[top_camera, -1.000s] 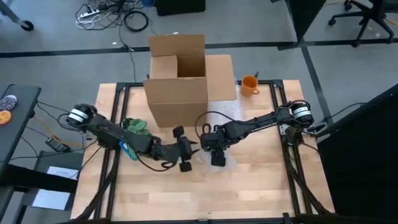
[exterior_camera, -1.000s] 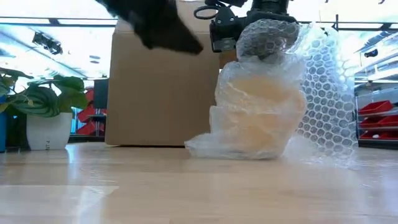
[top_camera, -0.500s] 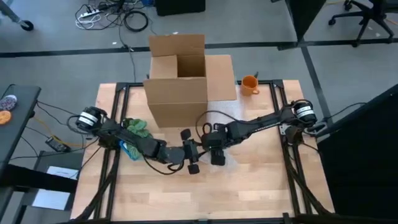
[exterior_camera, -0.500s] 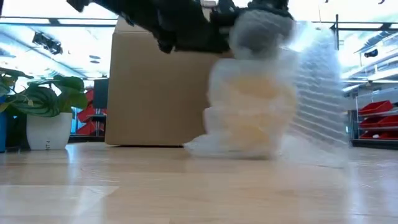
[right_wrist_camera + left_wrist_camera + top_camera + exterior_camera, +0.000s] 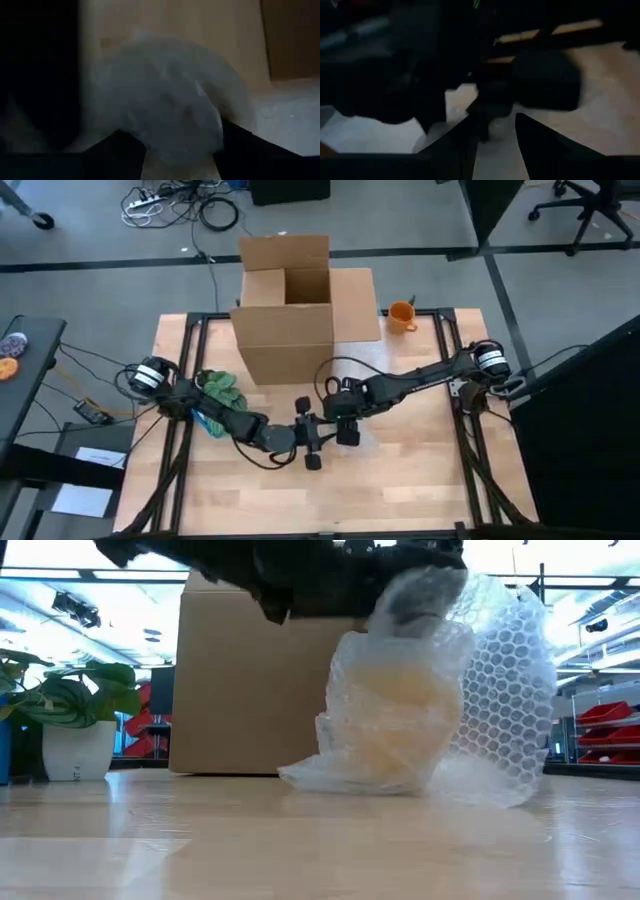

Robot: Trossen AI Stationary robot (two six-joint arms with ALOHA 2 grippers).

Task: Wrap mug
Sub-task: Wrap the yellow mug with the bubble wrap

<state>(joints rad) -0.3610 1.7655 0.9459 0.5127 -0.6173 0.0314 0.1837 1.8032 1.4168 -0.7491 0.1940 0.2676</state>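
Presently | step: closing clear bubble wrap (image 5: 500, 690) round pale mug (image 5: 400, 720), beneath right hand (image 5: 345, 420), clamped on wrap top | left hand (image 5: 312, 442) alongside, grip indiscernible | next: tuck loose flap.

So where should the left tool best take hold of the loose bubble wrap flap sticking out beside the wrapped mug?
Probably the free upright edge of the bubble wrap flap, on the side away from the cardboard box. It stands clear of the wrapped mug, thin enough to pinch. The right tool already sits over the top, so the left tool should come in low, from the side.
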